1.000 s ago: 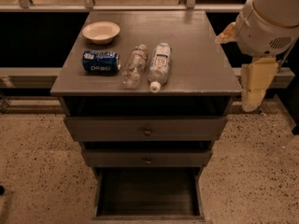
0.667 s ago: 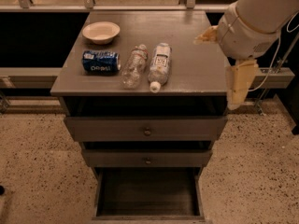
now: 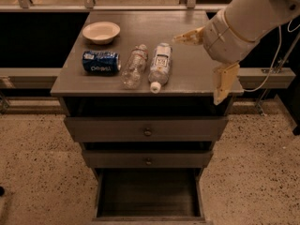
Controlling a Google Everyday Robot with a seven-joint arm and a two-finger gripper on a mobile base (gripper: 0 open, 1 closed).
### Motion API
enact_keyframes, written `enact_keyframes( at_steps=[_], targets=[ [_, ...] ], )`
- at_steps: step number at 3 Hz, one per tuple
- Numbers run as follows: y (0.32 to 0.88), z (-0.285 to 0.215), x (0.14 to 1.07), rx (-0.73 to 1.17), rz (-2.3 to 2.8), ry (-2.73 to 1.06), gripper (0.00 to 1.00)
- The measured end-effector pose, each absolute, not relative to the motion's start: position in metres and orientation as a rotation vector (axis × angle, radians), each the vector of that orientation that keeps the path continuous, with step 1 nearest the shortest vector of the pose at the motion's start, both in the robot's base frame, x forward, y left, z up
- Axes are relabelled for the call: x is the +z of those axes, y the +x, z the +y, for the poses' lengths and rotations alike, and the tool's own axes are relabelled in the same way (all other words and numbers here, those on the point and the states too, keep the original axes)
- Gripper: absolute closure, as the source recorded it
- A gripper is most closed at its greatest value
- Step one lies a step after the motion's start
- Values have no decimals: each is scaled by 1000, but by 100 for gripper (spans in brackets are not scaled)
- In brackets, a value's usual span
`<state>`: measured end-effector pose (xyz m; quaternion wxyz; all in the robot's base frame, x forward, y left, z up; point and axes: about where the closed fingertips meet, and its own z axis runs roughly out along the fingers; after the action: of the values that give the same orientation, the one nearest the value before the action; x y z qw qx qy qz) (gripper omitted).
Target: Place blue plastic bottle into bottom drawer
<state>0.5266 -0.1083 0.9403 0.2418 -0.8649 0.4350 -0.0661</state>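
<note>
I'm holding my arm point(image 3: 265, 6) in from the top right corner of the view, with the thick pale forearm slanting down and to the left and ending in a rounded wrist point(image 3: 224, 37) that has a thin band around it. My gripper point(image 3: 197, 70) is hanging at the right side of the view, a little above mid-height, just below and left of that wrist. Its two tan fingers point(image 3: 224, 80) are standing wide apart, one pointing left and roughly level, the other pointing almost straight down with its tip lowest.
</note>
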Motion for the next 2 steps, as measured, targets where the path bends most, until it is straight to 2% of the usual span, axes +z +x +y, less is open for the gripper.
enact_keyframes(
  at_steps=[1, 2],
  targets=[
    [526, -107, 940, -181, 1194, -2374, 0],
    [543, -84, 944, -289, 941, -2594, 0]
  ],
)
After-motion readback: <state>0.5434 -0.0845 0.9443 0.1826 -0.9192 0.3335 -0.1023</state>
